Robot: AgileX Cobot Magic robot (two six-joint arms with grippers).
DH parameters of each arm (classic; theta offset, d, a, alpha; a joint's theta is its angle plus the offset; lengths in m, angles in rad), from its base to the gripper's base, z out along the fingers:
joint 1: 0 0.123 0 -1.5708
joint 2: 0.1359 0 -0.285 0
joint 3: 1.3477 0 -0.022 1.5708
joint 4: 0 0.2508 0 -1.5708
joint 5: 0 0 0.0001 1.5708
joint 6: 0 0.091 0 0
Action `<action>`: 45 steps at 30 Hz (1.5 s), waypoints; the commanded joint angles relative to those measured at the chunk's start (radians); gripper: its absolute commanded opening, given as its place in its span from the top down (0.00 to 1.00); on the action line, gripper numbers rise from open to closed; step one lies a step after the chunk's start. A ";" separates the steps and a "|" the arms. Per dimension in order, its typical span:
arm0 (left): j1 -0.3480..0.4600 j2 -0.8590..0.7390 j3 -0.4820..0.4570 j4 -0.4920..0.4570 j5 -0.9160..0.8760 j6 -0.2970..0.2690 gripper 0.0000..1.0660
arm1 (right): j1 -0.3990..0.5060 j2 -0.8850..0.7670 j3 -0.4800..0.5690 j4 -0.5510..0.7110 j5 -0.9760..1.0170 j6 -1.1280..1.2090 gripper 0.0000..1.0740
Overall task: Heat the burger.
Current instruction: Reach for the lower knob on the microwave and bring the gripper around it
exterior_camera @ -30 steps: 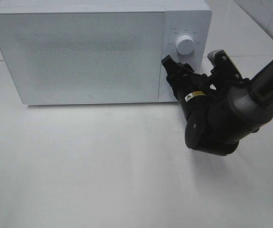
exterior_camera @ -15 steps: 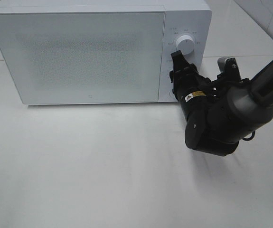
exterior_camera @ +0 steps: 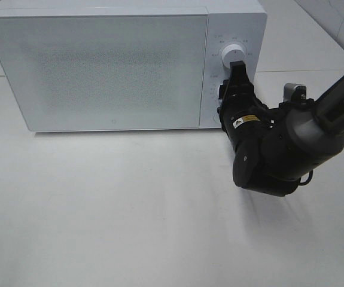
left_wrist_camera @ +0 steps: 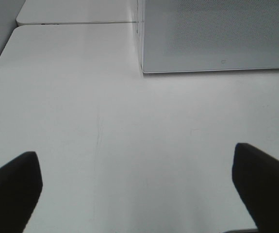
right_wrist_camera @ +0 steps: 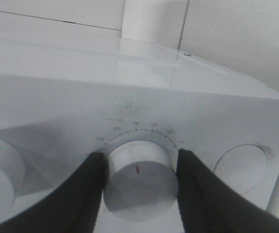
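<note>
Microwave [exterior_camera: 100, 66] comes first: big, white, door shut, sitting on the white table [exterior_camera: 130, 227]. I cannot see the burger. It may be inside, but I cannot tell. The right gripper [exterior_camera: 237, 70] reaches in from 4 o'clock to the panel at the door's 3 o'clock side. Its fingers pinch the small dial [right_wrist_camera: 138, 170] on both sides. The left gripper [left_wrist_camera: 138, 189] hangs wide open and holds nothing. I think the burger is light, soft and wobbly, so hold it gently by the bottom bun.

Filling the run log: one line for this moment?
right gripper: shut on dial | left gripper: open | microwave door: closed | burger: unseen
</note>
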 commanded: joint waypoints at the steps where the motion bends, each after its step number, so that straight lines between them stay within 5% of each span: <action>1: 0.003 -0.023 0.003 0.000 -0.002 0.000 0.06 | 0.006 -0.006 -0.013 -0.060 -0.146 0.090 1.00; 19: 0.003 -0.023 0.003 0.000 -0.002 0.000 0.06 | 0.006 -0.006 -0.013 -0.015 -0.146 0.363 1.00; 45: 0.003 -0.023 0.003 0.000 -0.002 0.000 0.06 | 0.005 -0.006 -0.013 0.010 -0.145 0.337 0.94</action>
